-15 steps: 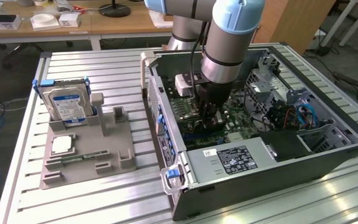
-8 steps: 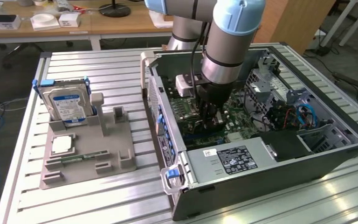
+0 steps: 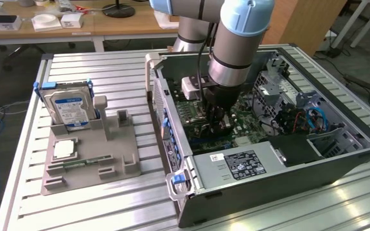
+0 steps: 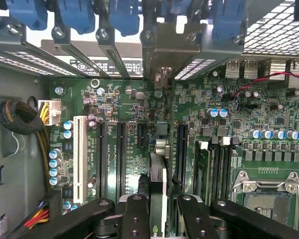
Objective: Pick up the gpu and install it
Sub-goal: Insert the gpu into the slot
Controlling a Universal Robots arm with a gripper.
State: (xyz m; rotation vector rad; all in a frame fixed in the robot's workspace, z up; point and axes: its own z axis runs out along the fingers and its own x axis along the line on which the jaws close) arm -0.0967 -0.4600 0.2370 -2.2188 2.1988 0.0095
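The gpu (image 4: 158,172) stands on edge between the fingers (image 4: 135,216) of the claw (image 4: 158,209), seen edge-on in the wrist view as a thin card with its silver bracket end reaching toward the slot covers at the back wall of the case. The claw is closed on the gpu, gripping its upper edge from both sides. The card hangs just above the green motherboard (image 4: 269,119), lined up between 2 of the long black expansion slots (image 4: 121,154), with a white slot (image 4: 79,157) further off to one side.

In the exterior view the arm (image 3: 236,43) reaches straight down into the open computer case (image 3: 339,163), which lies on its side on the slatted metal table (image 3: 95,211). The claw (image 3: 218,126) sits low over the board, near the middle of the case. A grey power supply (image 3: 236,166) with a label fills the near end of the case.

To the exterior view's left of the case, a grey holder (image 3: 101,159) carries an upright hard drive (image 3: 71,108), a square processor (image 3: 64,149) and a narrow memory stick (image 3: 82,162).
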